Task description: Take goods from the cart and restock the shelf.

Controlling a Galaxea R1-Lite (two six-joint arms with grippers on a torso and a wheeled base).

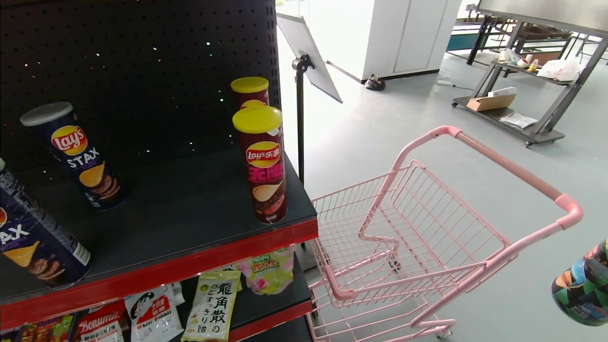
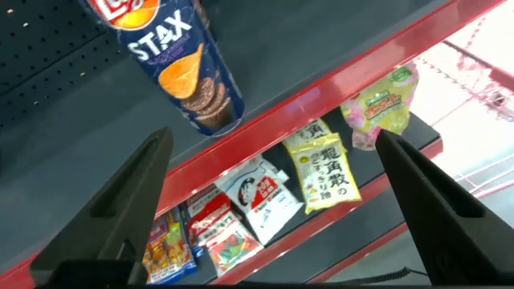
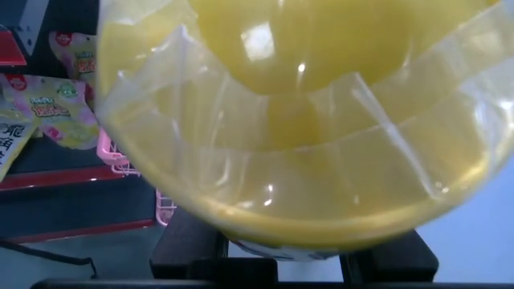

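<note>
The right gripper [image 3: 285, 255] held a yellow-lidded can [image 1: 582, 289] at the near right beside the pink cart [image 1: 508, 167], seemingly bound for the shelf [image 1: 190, 213] on the left, where the left gripper [image 2: 275, 160] hung wide and unladen.

The left gripper [image 2: 273, 143] gapes wide; the right gripper [image 3: 289, 254] clamps a canister [image 3: 305, 120].

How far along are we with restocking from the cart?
Done: four chip cans stand on the top shelf, and the pink cart looks empty. In hand: the right tool grips a yellow-lidded can beside the cart. Left: place that can on the shelf; the left tool is open, holding nothing.
</note>
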